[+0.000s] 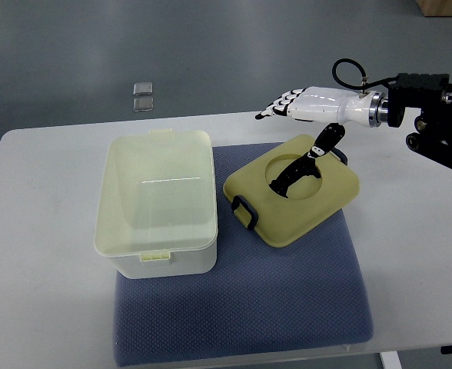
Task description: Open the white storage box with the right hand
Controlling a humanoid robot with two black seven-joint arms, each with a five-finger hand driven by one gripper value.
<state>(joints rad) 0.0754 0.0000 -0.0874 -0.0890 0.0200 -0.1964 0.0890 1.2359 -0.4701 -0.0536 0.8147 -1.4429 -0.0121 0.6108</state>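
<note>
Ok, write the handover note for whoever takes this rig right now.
Right hand: above the far edge of the table, fingers extended, holding nothing; its thumb hangs over the lid.
Left hand: not in view.
White storage box: on the left part of the blue mat, open, nothing visible inside.
Lid: off, lying flat on the mat to the right of the box, a dark latch on its near-left edge.
Done: box is open.
Left: probably only pulling the right hand clear.

The right hand (299, 127) is hovering, fingers spread, over the lid (295, 201) lying right of the open white storage box (157, 201).
</note>
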